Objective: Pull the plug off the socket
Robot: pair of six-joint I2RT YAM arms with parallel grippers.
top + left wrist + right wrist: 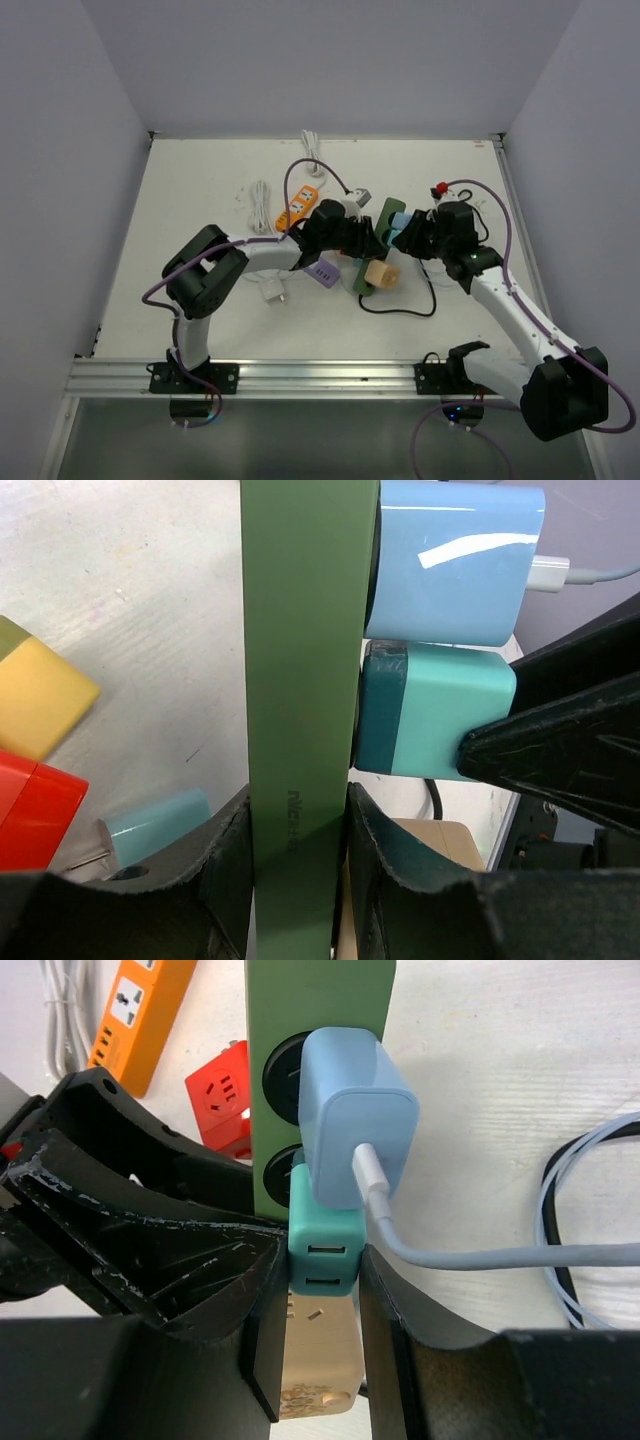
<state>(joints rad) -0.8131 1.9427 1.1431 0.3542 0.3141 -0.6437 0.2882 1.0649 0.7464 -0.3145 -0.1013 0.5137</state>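
While the left gripper [298, 845] clamps the green power strip [300, 630] across its width, the right gripper [322, 1305] pinches the teal plug [322, 1240], mid-table. Plug sits flush against the strip: grasp made, extraction not begun. Remaining: pull straight out. Just beyond, blue charger [355, 1100] also seated.

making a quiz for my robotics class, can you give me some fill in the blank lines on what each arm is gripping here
1. The left gripper has its jaws shut on the ____ power strip.
2. The right gripper has its jaws shut on the ____ plug.
3. The white cable runs into the ____ charger.
4. The cube socket lying beside the strip is ____.

Missing words: green; teal; light blue; red.
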